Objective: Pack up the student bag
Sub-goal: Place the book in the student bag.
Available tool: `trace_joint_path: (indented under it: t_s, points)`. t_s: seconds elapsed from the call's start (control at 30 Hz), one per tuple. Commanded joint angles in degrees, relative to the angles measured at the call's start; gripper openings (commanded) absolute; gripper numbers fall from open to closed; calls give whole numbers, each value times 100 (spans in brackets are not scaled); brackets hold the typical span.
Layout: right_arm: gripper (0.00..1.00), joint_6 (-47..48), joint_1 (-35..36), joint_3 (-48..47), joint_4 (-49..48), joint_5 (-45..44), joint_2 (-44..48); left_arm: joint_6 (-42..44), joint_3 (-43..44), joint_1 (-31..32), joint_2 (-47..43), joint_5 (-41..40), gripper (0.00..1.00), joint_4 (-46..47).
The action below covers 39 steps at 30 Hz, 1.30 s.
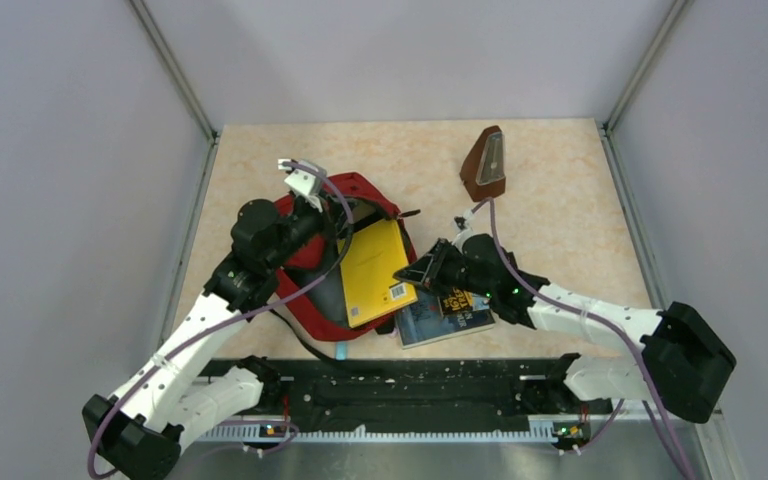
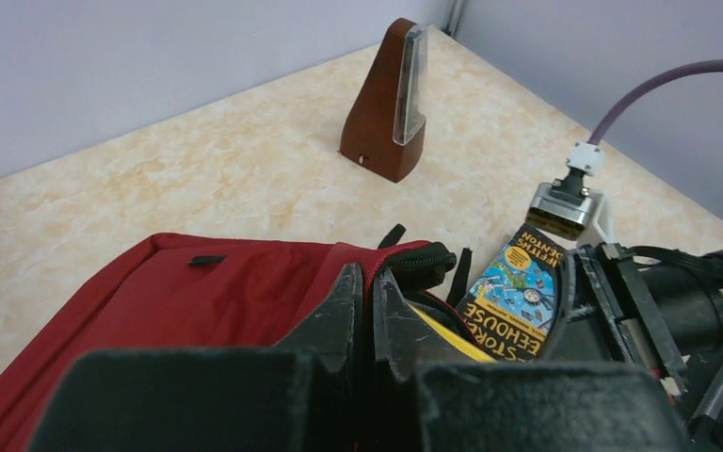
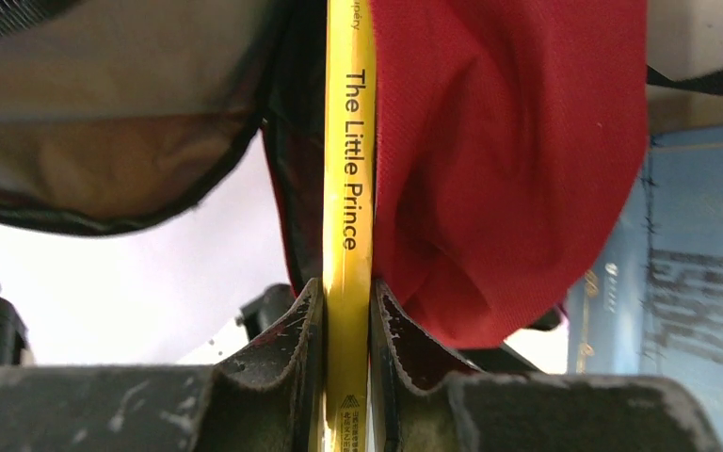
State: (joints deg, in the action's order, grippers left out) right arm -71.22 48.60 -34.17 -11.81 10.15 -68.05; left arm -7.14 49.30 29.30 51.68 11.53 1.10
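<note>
Where the right gripper (image 3: 346, 315) closes, its two jaws pinch the thin edge of a yellow book (image 3: 348, 141), one jaw on each cover. The far end of that book sits in the mouth of the bag (image 3: 508, 169), with red cloth on one side and grey lining on the other. The left gripper (image 2: 369, 287) has its jaws pressed tight together. They seem to nip the red rim of the bag's mouth and hold it up a little.

The bag lies on the table (image 1: 580, 200), a bit left of the middle, between the two arms, with its mouth facing the right arm. It looks soft and floppy, so its mouth would likely sag shut if nothing held it. A good place to hold it is the rim by the zip, where the cloth is thicker. Loose cloth could slide out of the jaws. The yellow book looks stiff, thin and light, but its smooth cover might slip.

The left arm reaches forward from its base, bends at the elbow and holds its wrist nearly level at the far side of the bag. The right arm comes in low from the right, stretched out long over a blue book (image 1: 440, 322) that lies just beside the bag, partly under the yellow one. A brown metronome (image 1: 485, 165) stands well apart, further back.
</note>
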Motion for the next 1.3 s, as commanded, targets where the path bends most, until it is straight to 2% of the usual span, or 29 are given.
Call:
trace_joint_path:
  t_s: [0.0,0.13,0.27,0.47,0.6,0.67,0.73,0.77,0.83,0.9,1.1,1.27]
  points:
    - [0,-788,41,-256,-1717,-520,-184,15,71,-9,-62,490,0,805]
    - [0,-912,63,-579,-1970,-940,-602,-42,65,-4,-58,522,0,808]
    - [0,-1143,166,-808,-2470,-1755,-1183,-162,89,-7,-36,785,0,846]
    - [0,-620,288,-1953,-2456,-2188,-2427,-141,82,-10,-14,800,0,821]
    - [0,-432,302,-2273,-2643,-2362,-3086,-94,65,-4,22,753,0,812]
    - [13,-253,308,-2385,-2595,-2405,-3271,-66,72,-4,45,713,0,804]
    - [38,-94,326,-2424,-2481,-2483,-3344,-43,71,-8,53,696,0,795]
    - [47,-33,339,-2414,-2446,-2524,-3340,-35,71,-9,46,693,0,795]
    - [57,21,339,-2337,-2466,-2585,-3296,-26,72,-5,44,697,0,795]
    - [62,53,337,-2217,-2541,-2654,-3212,-9,77,-7,44,680,0,781]
    - [66,462,468,-1990,-2231,-3183,-2788,62,87,-9,35,543,0,716]
    - [70,841,677,-1425,-2137,-3921,-2162,55,122,-7,10,-64,0,560]
